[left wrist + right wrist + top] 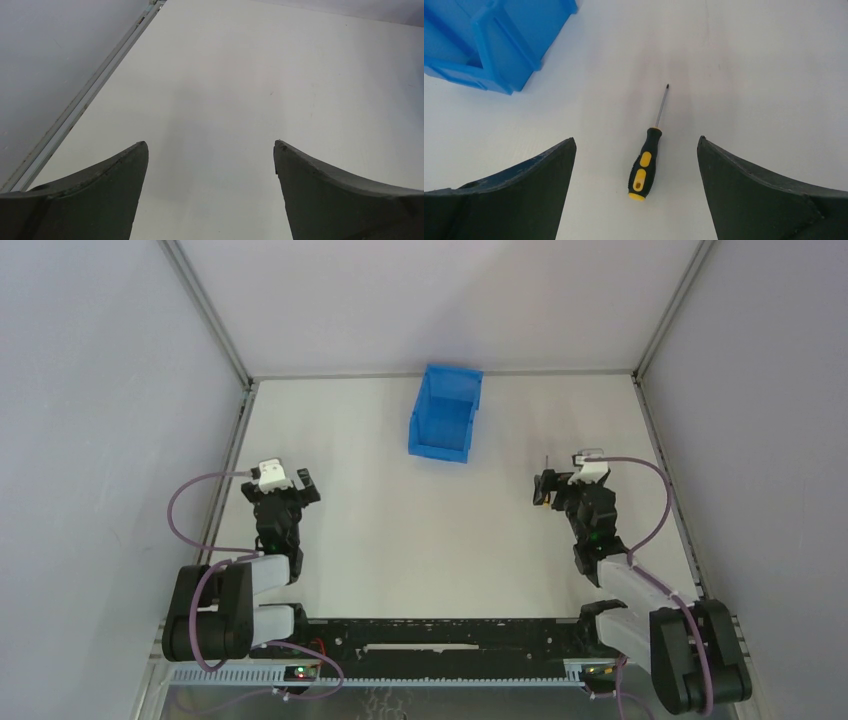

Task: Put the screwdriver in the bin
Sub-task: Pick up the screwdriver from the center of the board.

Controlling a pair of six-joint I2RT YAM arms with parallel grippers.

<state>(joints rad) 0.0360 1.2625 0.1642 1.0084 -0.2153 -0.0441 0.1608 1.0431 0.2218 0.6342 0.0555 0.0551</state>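
Observation:
The screwdriver [642, 165] lies flat on the white table, black and yellow handle towards me, thin grey shaft pointing away. My right gripper [636, 139] is open above it, a finger on each side of the handle, not touching it. In the top view the right gripper [548, 490] hides most of the screwdriver [547, 461]; only part of the shaft and bits of the yellow handle end show. The blue bin [446, 412] stands upright at the far middle of the table, left of and beyond the right gripper; it also shows at the top left of the right wrist view [499, 40]. My left gripper [300, 480] is open and empty over bare table [211, 142].
Grey enclosure walls stand on three sides, with a metal rail [80, 105] along the left table edge close to the left gripper. A black bar [450, 635] joins the arm bases at the near edge.

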